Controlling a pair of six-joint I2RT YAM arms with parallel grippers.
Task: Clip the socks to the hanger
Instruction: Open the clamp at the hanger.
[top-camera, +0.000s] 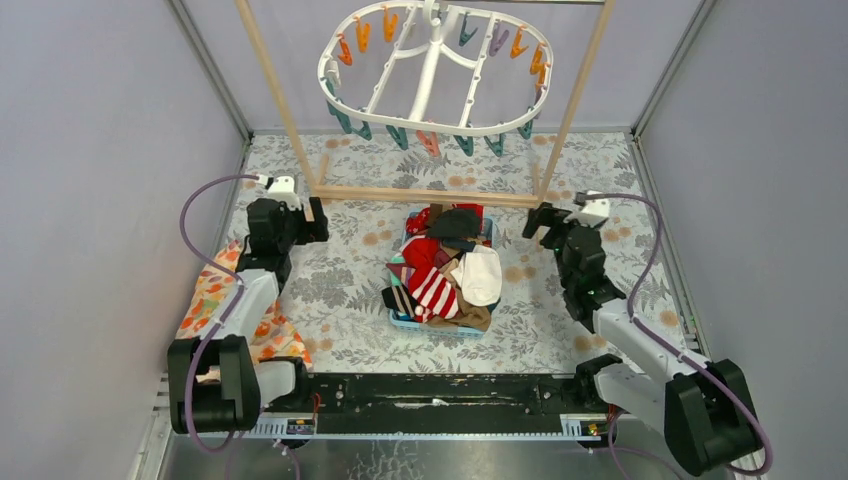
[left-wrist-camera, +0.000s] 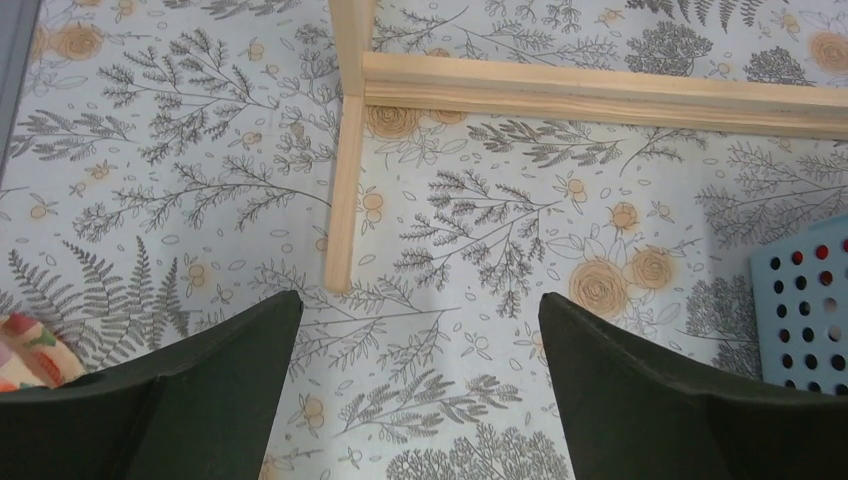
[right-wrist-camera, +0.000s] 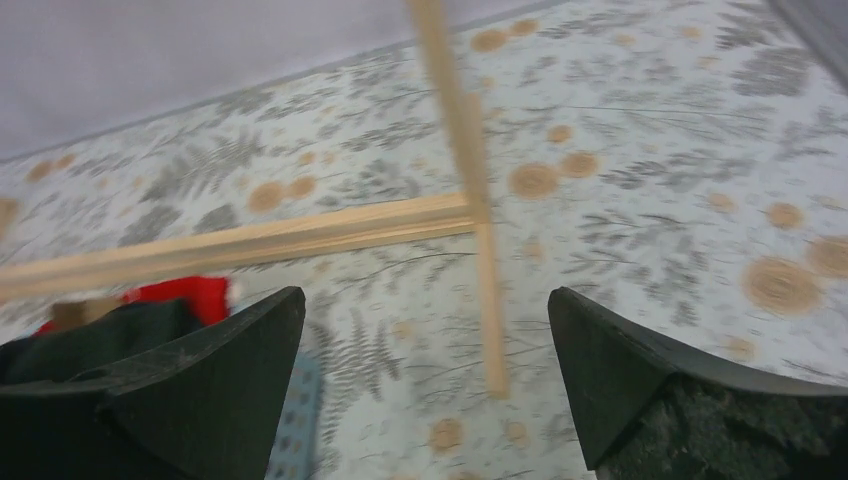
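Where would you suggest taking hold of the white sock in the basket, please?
Probably from straight above with the right claw, pinching the white sock across its middle: it lies uncovered on top of the pile, on the basket's right side, nearest that arm.

Wooden frame (top-camera: 430, 195), blue basket (left-wrist-camera: 803, 312), orange floral cloth (top-camera: 200, 298)
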